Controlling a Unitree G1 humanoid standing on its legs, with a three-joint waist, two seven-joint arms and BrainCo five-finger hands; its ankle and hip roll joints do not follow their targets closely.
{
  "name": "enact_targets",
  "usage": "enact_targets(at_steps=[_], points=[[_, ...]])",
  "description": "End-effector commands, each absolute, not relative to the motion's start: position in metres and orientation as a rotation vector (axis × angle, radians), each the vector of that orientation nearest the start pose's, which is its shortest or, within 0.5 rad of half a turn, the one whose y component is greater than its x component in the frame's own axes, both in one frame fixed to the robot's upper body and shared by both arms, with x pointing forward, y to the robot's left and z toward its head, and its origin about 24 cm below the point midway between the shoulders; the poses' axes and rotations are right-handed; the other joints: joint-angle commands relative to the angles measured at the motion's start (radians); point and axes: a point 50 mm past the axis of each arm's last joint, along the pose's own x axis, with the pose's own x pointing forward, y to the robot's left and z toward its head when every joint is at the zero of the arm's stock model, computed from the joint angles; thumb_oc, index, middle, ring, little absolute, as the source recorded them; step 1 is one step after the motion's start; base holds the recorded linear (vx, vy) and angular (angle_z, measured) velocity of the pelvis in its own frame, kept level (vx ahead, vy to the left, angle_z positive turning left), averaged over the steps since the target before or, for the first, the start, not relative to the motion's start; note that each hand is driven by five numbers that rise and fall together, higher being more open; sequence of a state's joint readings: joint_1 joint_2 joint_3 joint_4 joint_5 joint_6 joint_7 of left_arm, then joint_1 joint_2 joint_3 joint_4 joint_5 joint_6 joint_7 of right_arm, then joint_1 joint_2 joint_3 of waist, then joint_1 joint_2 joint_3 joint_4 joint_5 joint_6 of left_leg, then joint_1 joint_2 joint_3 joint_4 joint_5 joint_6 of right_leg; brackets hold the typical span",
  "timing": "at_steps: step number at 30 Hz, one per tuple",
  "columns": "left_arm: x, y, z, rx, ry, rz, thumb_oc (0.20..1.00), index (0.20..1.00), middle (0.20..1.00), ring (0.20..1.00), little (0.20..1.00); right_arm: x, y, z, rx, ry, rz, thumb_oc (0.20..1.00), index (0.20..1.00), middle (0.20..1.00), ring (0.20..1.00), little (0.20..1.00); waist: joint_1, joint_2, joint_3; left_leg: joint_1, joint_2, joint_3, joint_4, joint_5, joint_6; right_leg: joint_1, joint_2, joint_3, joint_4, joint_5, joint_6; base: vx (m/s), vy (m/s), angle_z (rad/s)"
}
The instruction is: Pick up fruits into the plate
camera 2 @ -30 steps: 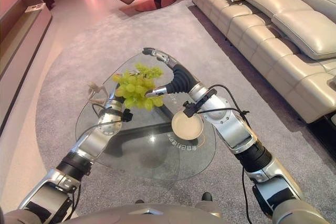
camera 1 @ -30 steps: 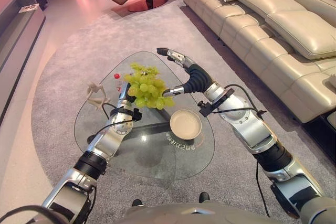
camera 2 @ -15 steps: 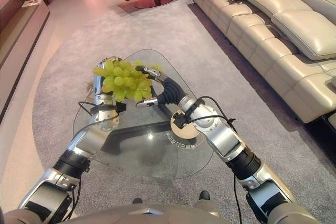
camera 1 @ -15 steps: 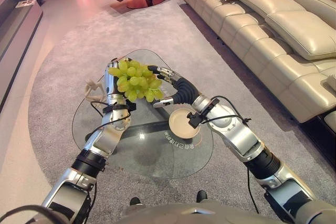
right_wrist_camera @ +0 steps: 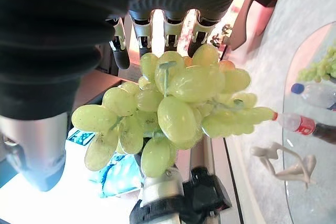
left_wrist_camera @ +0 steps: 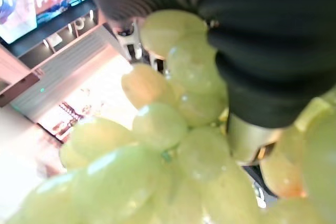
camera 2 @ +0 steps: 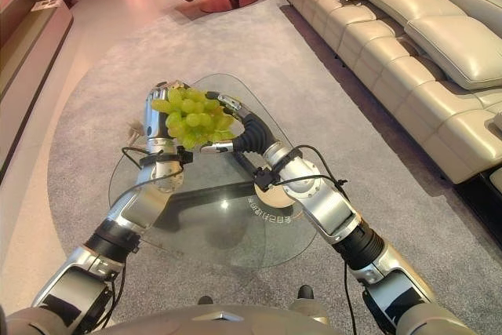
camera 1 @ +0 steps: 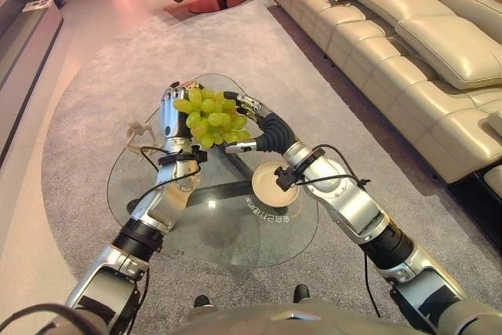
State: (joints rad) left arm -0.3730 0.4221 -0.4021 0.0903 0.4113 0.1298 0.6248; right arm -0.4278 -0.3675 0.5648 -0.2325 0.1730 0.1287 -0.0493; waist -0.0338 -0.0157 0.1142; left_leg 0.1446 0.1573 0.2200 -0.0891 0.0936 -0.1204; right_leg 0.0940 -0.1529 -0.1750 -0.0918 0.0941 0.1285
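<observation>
Above the glass table (camera 1: pixel 227 229), the left hand (camera 1: pixel 170 112) grips the grapes (camera 1: pixel 209 116) (raised), the right hand (camera 1: pixel 249 119) open beside them.

The surface (camera 1: pixel 227 229) is a rounded glass top standing on a grey rug (camera 1: pixel 102 76). A beige plate (camera 1: pixel 271 183) sits on it toward the robot's right, with pale print on the glass just in front of it. A small pale figurine (camera 1: pixel 140 132) stands near the left edge. A bottle (right_wrist_camera: pixel 310 125) with a red band stands on the glass beside the figurine.
</observation>
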Motion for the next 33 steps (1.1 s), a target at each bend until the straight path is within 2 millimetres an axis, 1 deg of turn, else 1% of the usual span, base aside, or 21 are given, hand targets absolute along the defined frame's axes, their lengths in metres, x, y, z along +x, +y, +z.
enact_targets(at_steps=[1,4,8,15,19,25,33], points=[[0.313,0.113,0.164,0.761,-0.655,0.202,0.2,0.2,0.2,0.2,0.2,0.256,-0.032,0.197,-0.199,-0.649,0.624,1.0,1.0,1.0,1.0,1.0,0.0,-0.015,-0.013,-0.009,-0.002,-0.024,0.031,-0.115,0.026,0.028,-0.033,-0.017,0.054,-0.093,0.032,0.0,0.0,0.0],[0.311,0.107,0.162,0.759,-0.653,0.172,0.2,0.2,0.2,0.2,0.2,0.257,-0.032,0.202,-0.184,-0.667,0.594,1.0,1.0,1.0,1.0,1.0,0.0,-0.013,-0.011,-0.01,-0.005,-0.026,0.033,-0.118,0.027,0.028,-0.033,-0.013,0.052,-0.092,0.033,0.0,0.0,0.0],[0.309,0.103,0.164,0.764,-0.669,0.168,0.2,0.2,0.2,0.2,0.2,0.258,-0.032,0.204,-0.169,-0.658,0.585,1.0,1.0,1.0,1.0,1.0,0.001,-0.012,-0.01,-0.008,-0.006,-0.025,0.031,-0.119,0.028,0.027,-0.034,-0.014,0.052,-0.092,0.034,0.0,0.0,0.0],[0.305,0.103,0.173,0.766,-0.731,0.167,0.2,0.2,0.2,0.2,0.2,0.258,-0.032,0.202,-0.164,-0.636,0.599,1.0,1.0,1.0,1.0,1.0,0.005,-0.013,-0.017,-0.006,-0.004,-0.026,0.025,-0.116,0.027,0.029,-0.033,-0.02,0.049,-0.088,0.034,0.0,0.0,0.0],[0.301,0.102,0.18,0.759,-0.779,0.177,0.2,0.2,0.2,0.2,0.2,0.259,-0.031,0.199,-0.146,-0.593,0.619,1.0,1.0,1.0,1.0,1.0,0.006,-0.013,-0.02,-0.007,-0.004,-0.031,0.023,-0.113,0.026,0.028,-0.031,-0.019,0.052,-0.089,0.032,0.0,0.0,0.0],[0.299,0.109,0.189,0.763,-0.823,0.242,0.2,0.2,0.2,0.2,0.2,0.258,-0.03,0.192,-0.129,-0.546,0.656,1.0,1.0,1.0,1.0,1.0,0.009,-0.016,-0.022,-0.011,-0.005,-0.037,0.021,-0.111,0.025,0.028,-0.028,-0.02,0.052,-0.091,0.031,0.0,0.0,0.0],[0.302,0.132,0.197,0.798,-0.828,0.382,0.2,0.2,0.2,0.2,0.2,0.259,-0.034,0.185,-0.144,-0.505,0.674,1.0,1.0,1.0,1.0,1.0,0.006,-0.015,-0.025,-0.014,-0.004,-0.044,0.018,-0.105,0.022,0.026,-0.028,-0.024,0.054,-0.092,0.031,0.0,0.0,0.0]])
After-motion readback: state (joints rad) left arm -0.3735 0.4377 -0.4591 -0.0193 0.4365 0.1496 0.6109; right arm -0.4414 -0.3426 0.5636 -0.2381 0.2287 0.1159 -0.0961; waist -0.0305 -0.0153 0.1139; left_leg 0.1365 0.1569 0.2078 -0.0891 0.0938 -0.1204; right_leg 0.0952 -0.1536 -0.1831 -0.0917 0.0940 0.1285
